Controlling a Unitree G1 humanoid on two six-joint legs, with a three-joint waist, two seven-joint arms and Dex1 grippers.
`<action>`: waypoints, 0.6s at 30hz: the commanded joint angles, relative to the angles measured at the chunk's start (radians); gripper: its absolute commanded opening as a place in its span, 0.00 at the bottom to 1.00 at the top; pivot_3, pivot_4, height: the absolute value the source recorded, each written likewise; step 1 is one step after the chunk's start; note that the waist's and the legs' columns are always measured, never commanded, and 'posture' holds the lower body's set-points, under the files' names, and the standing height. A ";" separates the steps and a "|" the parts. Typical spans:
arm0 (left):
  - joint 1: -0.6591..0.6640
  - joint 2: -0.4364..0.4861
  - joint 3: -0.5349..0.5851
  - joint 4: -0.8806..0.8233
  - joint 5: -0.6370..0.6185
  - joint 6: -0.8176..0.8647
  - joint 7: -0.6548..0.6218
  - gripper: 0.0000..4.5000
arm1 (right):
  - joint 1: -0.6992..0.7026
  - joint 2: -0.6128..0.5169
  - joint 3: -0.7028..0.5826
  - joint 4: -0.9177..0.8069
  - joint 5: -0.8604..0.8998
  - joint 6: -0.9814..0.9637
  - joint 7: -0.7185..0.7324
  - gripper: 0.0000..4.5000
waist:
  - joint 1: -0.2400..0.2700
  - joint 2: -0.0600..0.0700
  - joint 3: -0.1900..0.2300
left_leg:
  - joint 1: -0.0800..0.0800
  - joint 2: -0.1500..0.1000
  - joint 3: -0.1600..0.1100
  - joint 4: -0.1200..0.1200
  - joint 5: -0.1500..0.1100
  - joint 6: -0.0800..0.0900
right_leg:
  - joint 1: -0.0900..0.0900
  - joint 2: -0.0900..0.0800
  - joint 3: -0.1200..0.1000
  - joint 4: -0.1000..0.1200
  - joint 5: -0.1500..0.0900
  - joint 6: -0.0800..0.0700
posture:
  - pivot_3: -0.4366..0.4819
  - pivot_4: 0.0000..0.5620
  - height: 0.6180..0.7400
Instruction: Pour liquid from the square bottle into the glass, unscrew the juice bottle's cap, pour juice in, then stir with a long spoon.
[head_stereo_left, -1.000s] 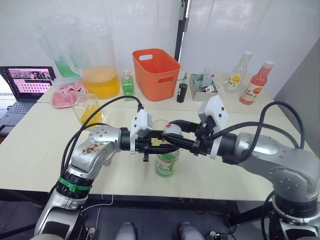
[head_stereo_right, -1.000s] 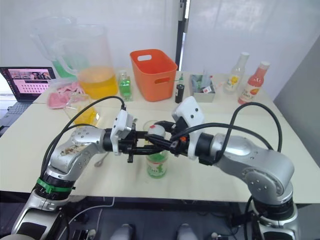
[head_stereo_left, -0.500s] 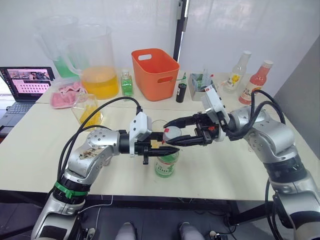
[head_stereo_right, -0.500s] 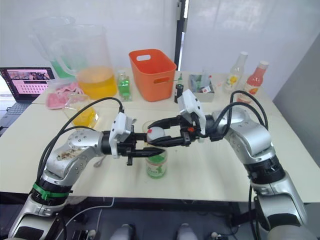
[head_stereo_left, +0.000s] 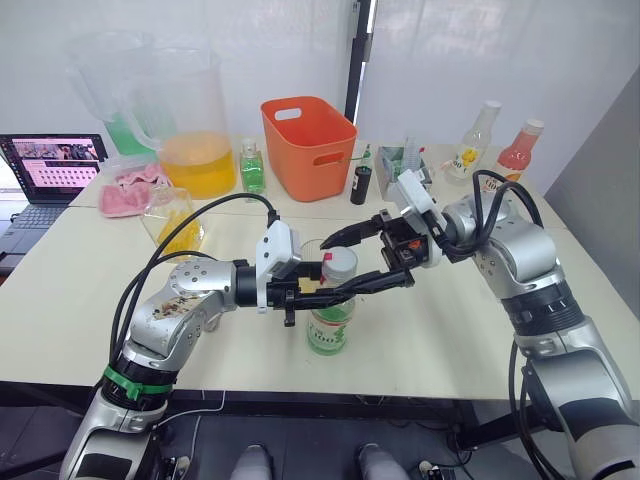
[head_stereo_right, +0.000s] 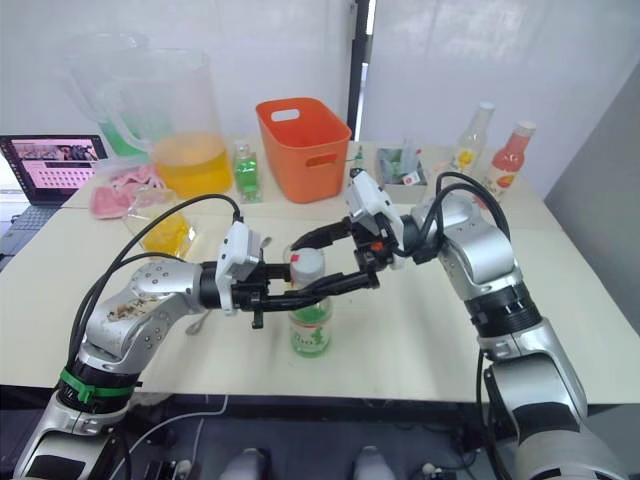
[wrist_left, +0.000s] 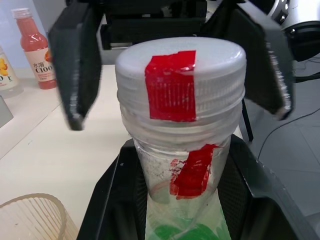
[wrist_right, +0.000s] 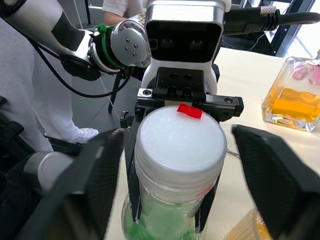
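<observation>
The juice bottle (head_stereo_left: 331, 318) stands near the front of the tabletop (head_stereo_left: 90, 300), the left gripper (head_stereo_left: 318, 292) clamped around its neck just under the white cap (head_stereo_left: 339, 263). The right gripper (head_stereo_left: 372, 255) is spread wide on either side of that cap, not touching it. So the unscrewing looks unfinished; juice pouring and stirring remain. The glass (head_stereo_left: 313, 253) waits just behind.

The juice bottle (wrist_left: 182, 165) stands upright, its neck clamped between the left gripper (wrist_left: 182, 200)'s black fingers. Red tape marks its white cap (wrist_left: 181, 80). The right gripper (wrist_left: 175, 65) straddles the cap, spread wide, touching neither side. A pink bottle (wrist_left: 32, 47) stands behind.
</observation>
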 joint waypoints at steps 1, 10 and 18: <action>-0.005 0.000 -0.008 0.022 0.022 0.011 0.015 0.33 | -0.030 -0.019 -0.081 -0.076 0.053 0.057 -0.014 0.89 | 0.002 0.000 0.000 | 0.000 0.000 0.000 0.000 0.000 0.000 | 0.000 0.000 0.000 0.000 0.000 0.000 | 0.48 0.27 0.81; -0.014 -0.014 0.000 0.038 0.001 0.021 0.010 0.33 | 0.162 -0.031 -0.257 -0.390 0.219 0.338 -0.334 0.89 | 0.004 0.000 0.000 | 0.000 0.000 0.000 0.000 0.000 0.000 | 0.000 0.000 0.000 -0.001 0.000 0.000 | 0.48 0.27 0.81; -0.033 -0.031 -0.017 0.080 -0.003 0.020 -0.013 0.33 | 0.329 0.079 -0.407 -0.687 0.341 0.513 -0.858 0.89 | 0.006 0.000 0.000 | 0.000 0.000 0.000 0.000 0.000 0.000 | 0.000 0.000 0.000 -0.001 0.000 0.000 | 0.48 0.27 0.81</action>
